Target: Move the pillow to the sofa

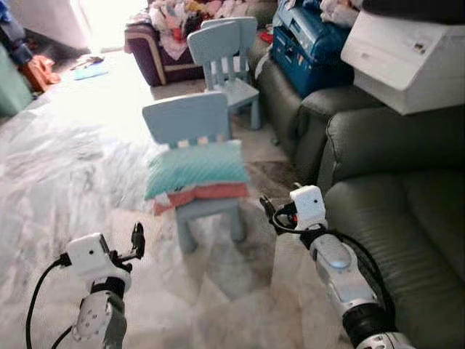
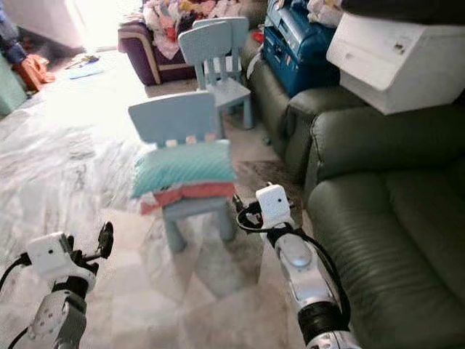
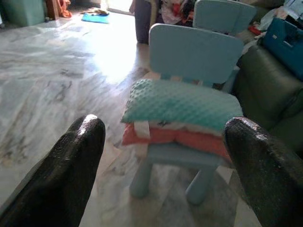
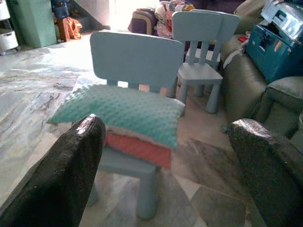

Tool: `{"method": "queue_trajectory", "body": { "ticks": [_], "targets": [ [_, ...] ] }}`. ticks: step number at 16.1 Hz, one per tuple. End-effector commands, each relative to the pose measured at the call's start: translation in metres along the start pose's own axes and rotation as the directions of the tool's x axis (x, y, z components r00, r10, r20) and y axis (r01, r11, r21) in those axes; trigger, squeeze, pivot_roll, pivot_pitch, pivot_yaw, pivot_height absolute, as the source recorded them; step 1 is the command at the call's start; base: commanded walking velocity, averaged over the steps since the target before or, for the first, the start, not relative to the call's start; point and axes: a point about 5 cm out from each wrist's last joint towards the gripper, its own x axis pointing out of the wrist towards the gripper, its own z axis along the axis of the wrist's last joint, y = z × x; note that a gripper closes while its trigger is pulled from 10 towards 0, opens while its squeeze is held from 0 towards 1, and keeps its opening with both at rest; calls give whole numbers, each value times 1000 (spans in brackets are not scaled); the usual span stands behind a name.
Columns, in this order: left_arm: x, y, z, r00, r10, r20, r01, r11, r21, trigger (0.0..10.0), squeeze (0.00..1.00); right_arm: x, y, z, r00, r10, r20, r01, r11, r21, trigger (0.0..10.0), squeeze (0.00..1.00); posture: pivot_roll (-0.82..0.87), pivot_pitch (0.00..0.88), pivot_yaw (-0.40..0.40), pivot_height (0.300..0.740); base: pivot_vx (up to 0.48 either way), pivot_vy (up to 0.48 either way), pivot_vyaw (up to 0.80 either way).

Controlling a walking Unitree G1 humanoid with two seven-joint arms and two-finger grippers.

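I see the teal pillow (image 1: 197, 168) lying on the seat of a small blue chair (image 1: 190, 123), on top of a pink pillow (image 1: 211, 193). My left pincer (image 1: 136, 240) is well above the marble floor (image 1: 65, 167), near the chair but not touching it, and its two black fingers (image 3: 71, 170) are spread wide apart. My right pincer (image 1: 267, 209) is just beside the chair's other side, fingers spread wide too, holding nothing. The green sofa (image 1: 392, 218) sits well off to my right.
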Motion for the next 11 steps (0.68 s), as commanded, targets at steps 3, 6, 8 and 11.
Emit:
{"method": "queue_trajectory", "body": {
  "ticks": [3,6,8,11],
  "targets": [
    [-1,11,2,999,41,6,-41,999,19,10000,0,4,10,4,999,29,18,-29,1000,6,10000,0,-122,86,78,740,475,0,0],
    [-1,11,2,999,35,6,-36,999,14,10000,0,4,10,4,999,31,16,-31,1000,6,10000,0,-121,88,78,740,469,0,0],
    [-1,11,2,999,39,5,-39,999,13,10000,0,4,10,4,999,31,16,-31,999,6,10000,0,-120,89,79,740,469,0,0],
    [-1,12,2,999,51,2,-51,999,18,10000,0,3,11,3,999,32,16,-32,999,8,10000,0,-119,89,81,740,462,0,0]
  ]
}}
